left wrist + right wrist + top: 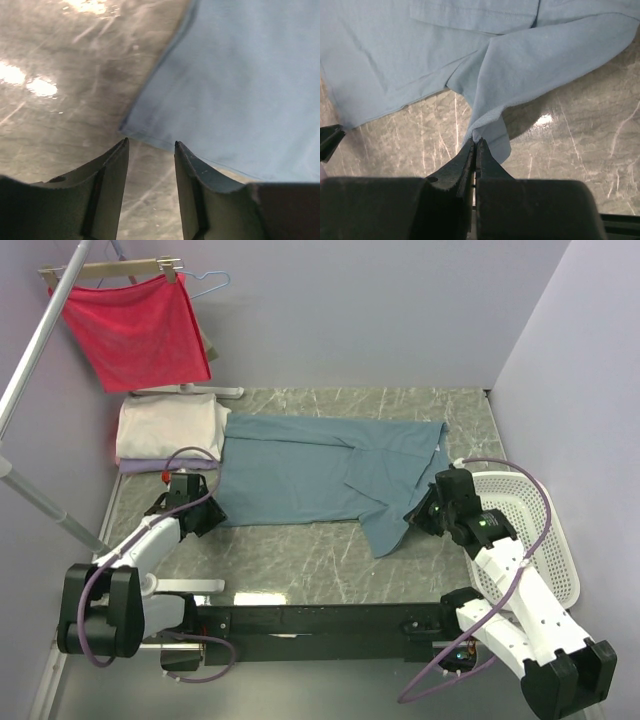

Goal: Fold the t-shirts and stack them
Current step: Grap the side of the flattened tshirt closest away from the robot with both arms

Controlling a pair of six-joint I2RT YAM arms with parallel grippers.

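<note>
A dusty teal-blue t-shirt (310,470) lies partly folded on the marble table. My left gripper (212,515) is at its near-left corner. In the left wrist view that gripper (150,143) is open with only bare table between the fingers, and the shirt's hem corner (250,75) lies just past the fingertips. My right gripper (412,517) is at the shirt's near-right part. In the right wrist view it (476,141) is shut on a pinched fold of the teal fabric (445,45), which lifts up from the table. A cream-white folded shirt (165,428) sits on a pale lavender one (150,466) at the back left.
A red cloth (140,330) hangs on a wooden hanger from a slanted rail at the back left. A white plastic basket (540,530) stands at the right edge, beside the right arm. Walls close in the table on three sides.
</note>
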